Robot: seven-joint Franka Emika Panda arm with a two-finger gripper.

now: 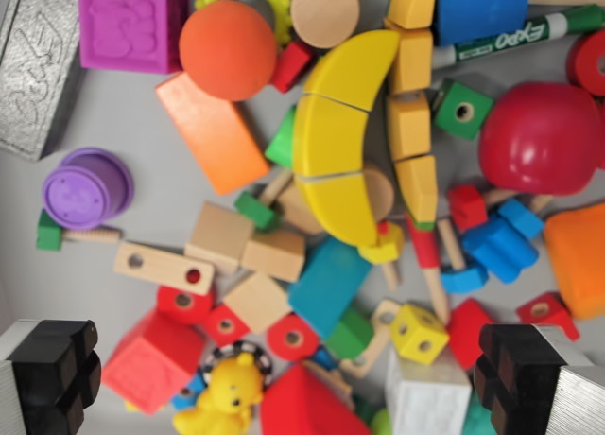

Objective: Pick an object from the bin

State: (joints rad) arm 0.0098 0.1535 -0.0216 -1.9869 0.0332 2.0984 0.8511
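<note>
The grey bin [142, 199] fills the wrist view, its floor crowded with toys, and the yellow wooden banana [342, 137] at the middle serves as the landmark. It is the largest piece, sliced into segments, its long axis running top to bottom in the picture with the curve bulging toward the wrist view's left. To its right sits a glossy red apple [541, 137]; up and to its left lie an orange ball [227, 49] and a magenta foam cube [132, 21]; left of it rests an orange block [213, 132], and farther left a purple cup [87, 184]. Below the banana a blue block [329, 286] lies tilted, with plain wooden cubes [248, 251] beside it, then a small yellow holed cube [419, 332] and a yellow bear figure [227, 395] near the bottom edge. The gripper [302, 378] hangs above this lower clutter, its two black fingers [57, 369] spread wide at the bottom corners and holding nothing. The banana lies ahead of the gripper, toward the top of the view, roughly centred between the fingers; since its long axis runs across the closing line, I judge a forward shift and descent would suit it.
</note>
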